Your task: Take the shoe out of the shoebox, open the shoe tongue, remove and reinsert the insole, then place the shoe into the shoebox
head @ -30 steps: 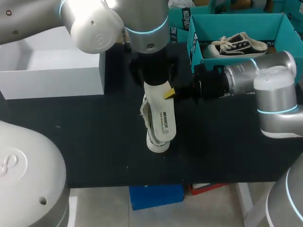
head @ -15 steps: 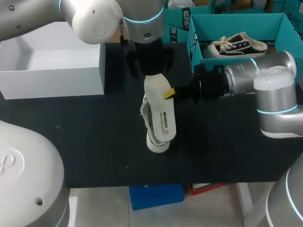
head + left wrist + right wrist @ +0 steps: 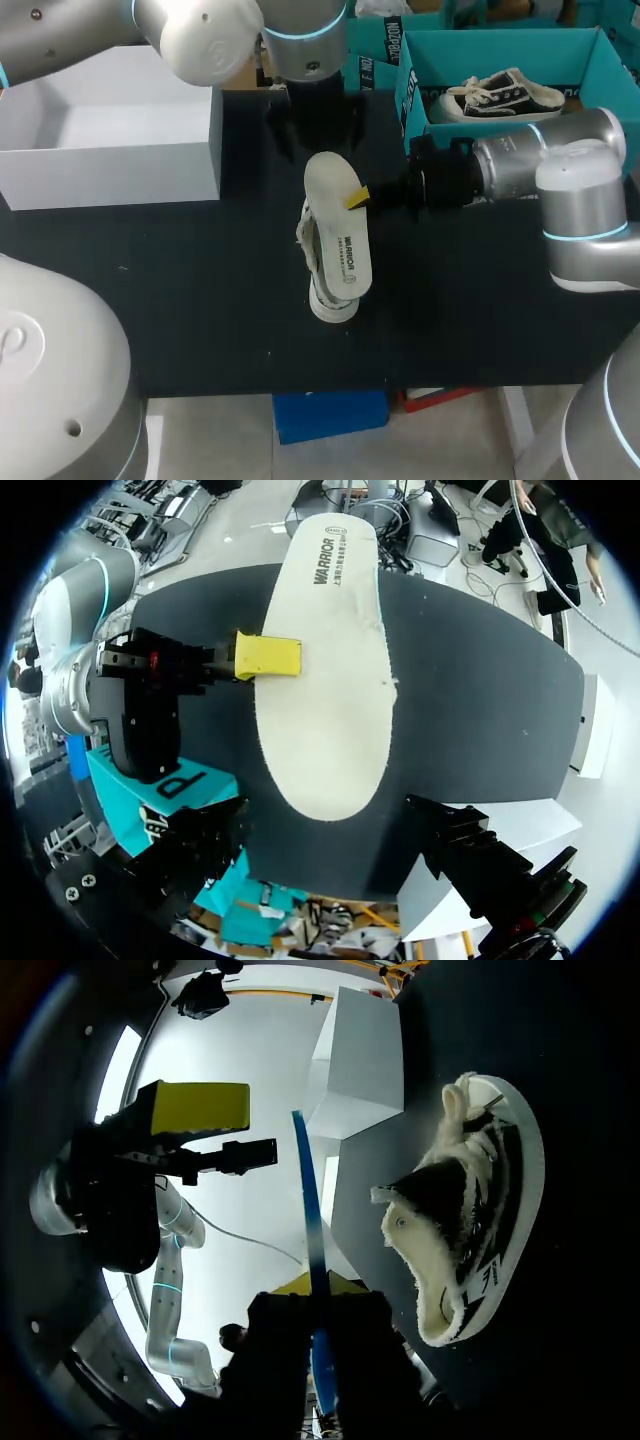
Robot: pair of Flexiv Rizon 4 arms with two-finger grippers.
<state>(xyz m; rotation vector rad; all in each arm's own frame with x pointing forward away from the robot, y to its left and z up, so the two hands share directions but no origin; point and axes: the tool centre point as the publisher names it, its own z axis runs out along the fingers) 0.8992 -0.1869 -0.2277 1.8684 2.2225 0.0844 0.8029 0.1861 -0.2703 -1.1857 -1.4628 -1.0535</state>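
Shoe (image 3: pixel 470 1220): black sneaker standing on its sole on the black table (image 3: pixel 200 300); the reference point for this entry. Insole (image 3: pixel 335 225): white, printed face up, just above the shoe. My right claw (image 3: pixel 360 197): clamped on the insole's edge, to the right of the shoe. My left claw (image 3: pixel 317 128): spread wide, holding nothing, above and behind the shoe. Teal shoebox (image 3: pixel 500 50): behind and right of the shoe, with a black sneaker (image 3: pixel 500 95) inside. White box (image 3: pixel 110 160): behind and left of the shoe.

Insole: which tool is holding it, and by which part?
The right tool pinches the insole by one long side edge; the left tool holds nothing.
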